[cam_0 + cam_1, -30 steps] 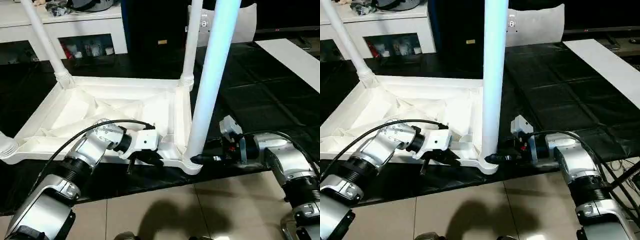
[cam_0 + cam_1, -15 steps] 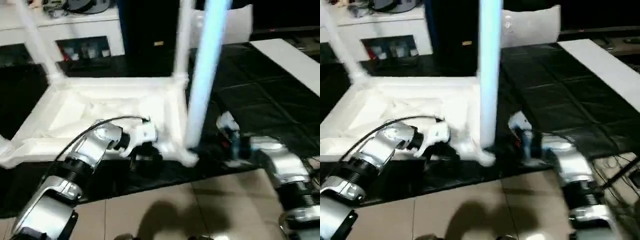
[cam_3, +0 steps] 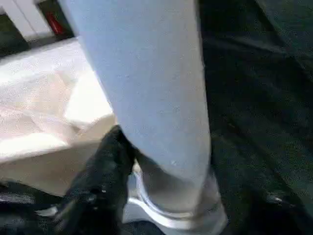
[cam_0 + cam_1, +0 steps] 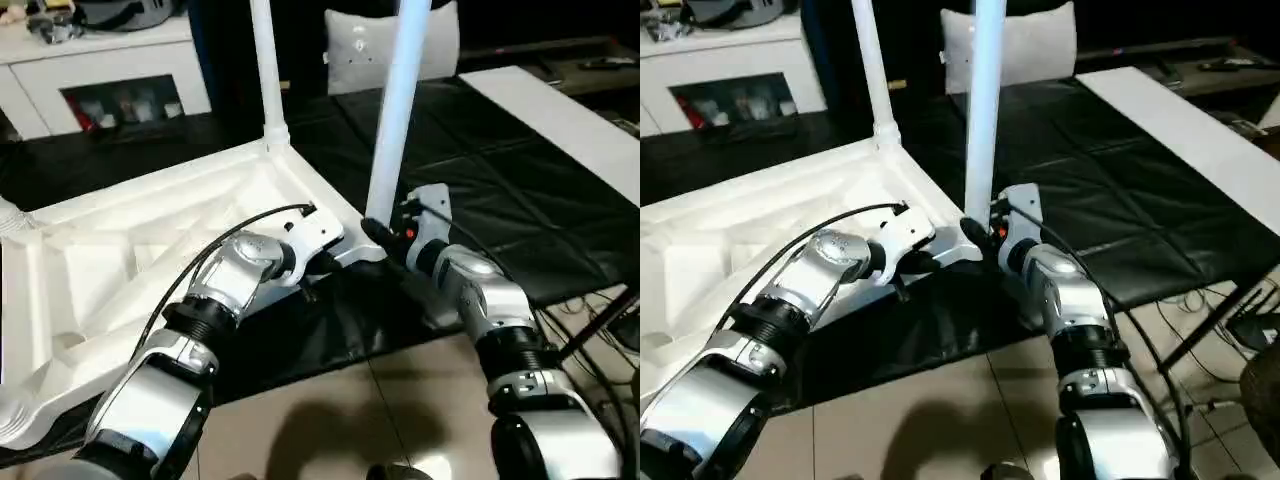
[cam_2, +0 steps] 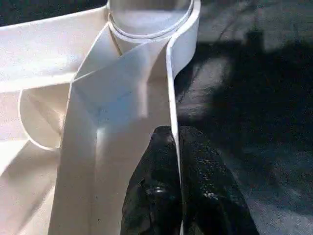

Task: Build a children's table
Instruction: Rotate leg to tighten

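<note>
Upturned, the white ribbed top (image 4: 120,250) has its rim pinched by the left gripper (image 5: 172,147).

"What lies under your work?"

"A black creased sheet (image 4: 520,190), spread over a table above beige floor tiles (image 4: 330,420). A long white board (image 4: 1180,120) lies along its far right side."

"And behind?"

"I see a white shelf unit (image 4: 120,70) with small items in its open niche, a dark panel beside it, and a pale cushion (image 4: 1030,45), I think. Loose cables (image 4: 1200,300) trail at my right."
</note>
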